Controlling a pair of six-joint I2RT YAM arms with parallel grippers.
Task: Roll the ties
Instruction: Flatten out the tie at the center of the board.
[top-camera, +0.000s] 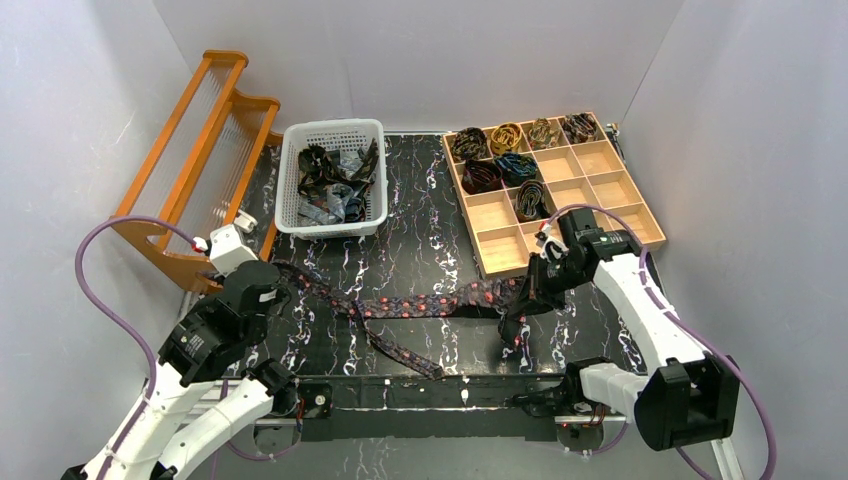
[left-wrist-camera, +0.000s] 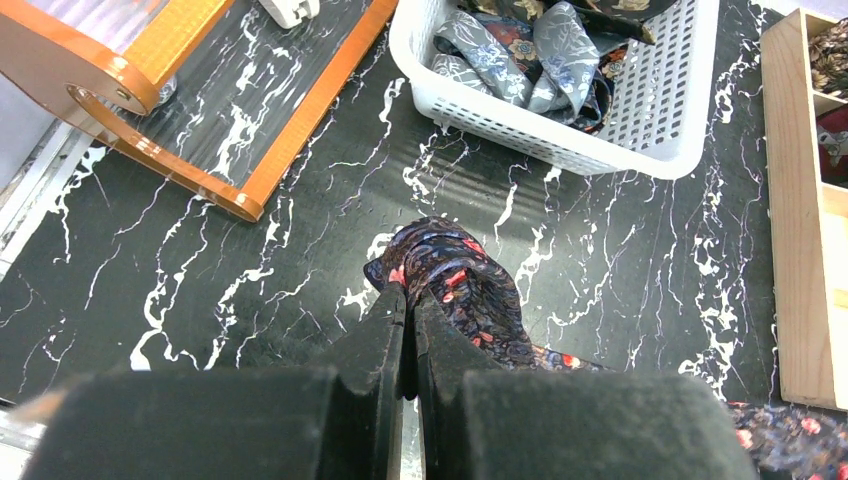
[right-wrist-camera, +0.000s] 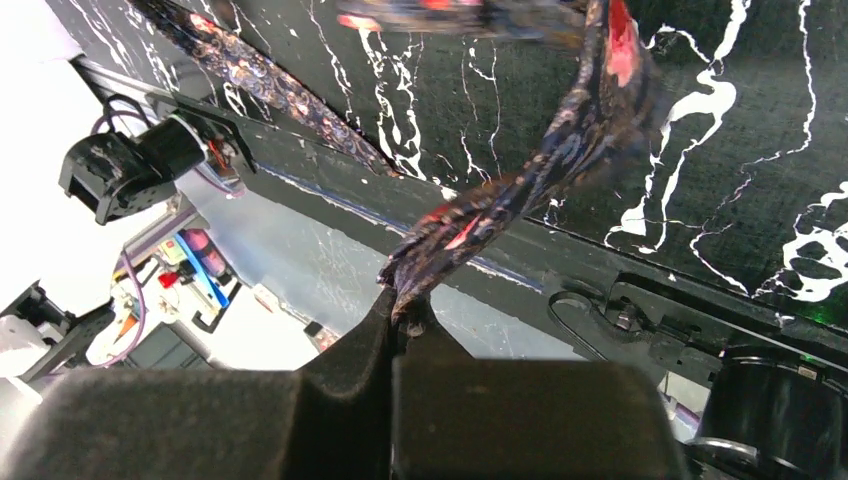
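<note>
Necktie (top-camera: 420, 303) with red-pink dots lies stretched across the black marble-patterned tabletop (top-camera: 420, 220) between the arms. The left gripper (left-wrist-camera: 408, 305) is clamped tight on one bunched end, and the right gripper (right-wrist-camera: 402, 310) is pinched closed on the other. Rolled ties (top-camera: 517, 166) sit in the wooden tray (top-camera: 575, 190) — far right.

- The basket (top-camera: 292, 200) was placed behind centre on the table (top-camera: 420, 220), flanked by the rack (top-camera: 225, 58) left and the tray (top-camera: 495, 213) right.
- A tie (top-camera: 420, 303) was stretched across before them.
</note>
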